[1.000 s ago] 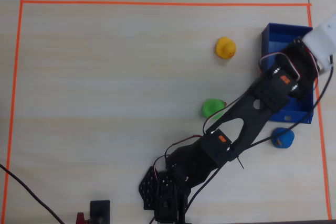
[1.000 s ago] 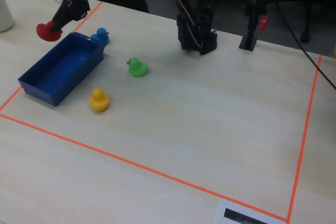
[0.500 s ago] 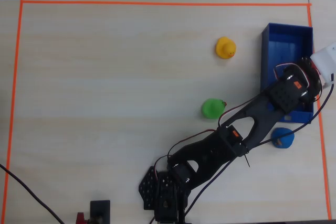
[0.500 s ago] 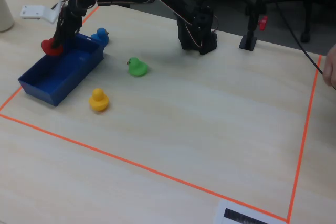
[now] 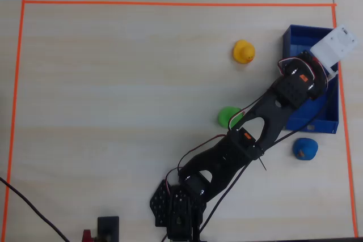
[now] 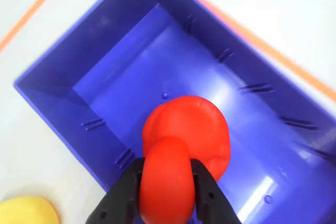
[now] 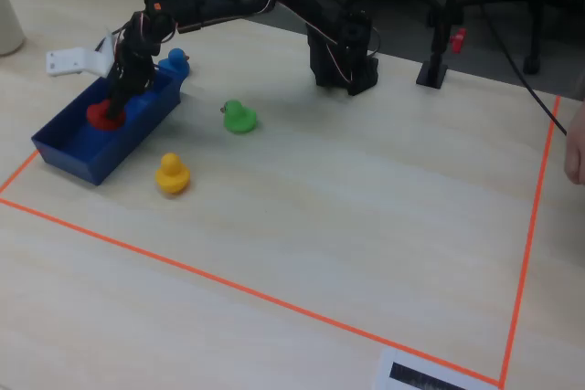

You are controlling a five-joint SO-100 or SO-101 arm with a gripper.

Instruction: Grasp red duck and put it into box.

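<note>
Glossy red fills the bottom of my wrist view: the red duck (image 6: 184,150) sits pinched between my two black fingers (image 6: 123,192), so my pincer (image 6: 165,195) is narrowed onto it, holding it by what looks like the head while the wider body bulges out beyond the fingertips. I judge it light and slightly yielding, a hollow rubbery toy; its shine suggests a slippery skin, and its rounded form gives my flat pads little to bite on. The narrower rounded part I hold now seems the best place, since the body is too broad and curved.

Just past the duck lies the box (image 6: 105,51), a long deep-blue plastic tray with low straight walls, small moulded ribs along the inner sides and a smooth, faintly reflective floor. The duck hangs over that floor, inside the walls; in the fixed view it (image 7: 102,114) looks low in the box (image 7: 64,154), though I cannot tell whether it touches bottom.

Outside the box, on the pale wood-grain table (image 5: 113,111), a yellow duck (image 5: 243,51) stands near one long wall, and a green duck (image 5: 228,116) further off. A blue duck (image 5: 304,149) rests just beyond the short end.
</note>
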